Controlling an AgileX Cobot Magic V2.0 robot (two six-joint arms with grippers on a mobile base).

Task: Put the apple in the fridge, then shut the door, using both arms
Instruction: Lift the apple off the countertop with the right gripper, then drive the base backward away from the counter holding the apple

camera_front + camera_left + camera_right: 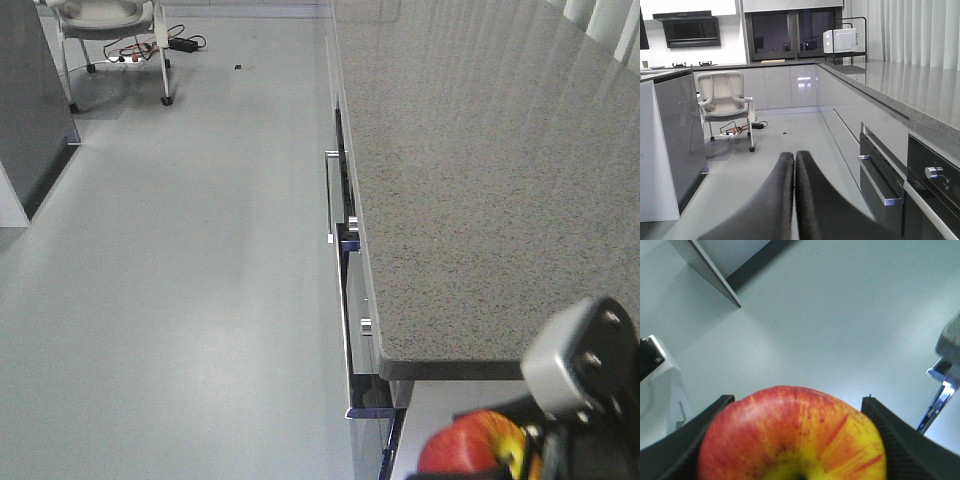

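Grey floor beneath; right hand grips apple; left hand closed.

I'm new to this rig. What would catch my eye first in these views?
The red-and-yellow apple fills the bottom of the right wrist view, clamped in the right gripper. Next comes the long speckled grey countertop down the right side of the front view. In the left wrist view, the left gripper is shut on nothing, pointing toward a pale office chair across the floor.
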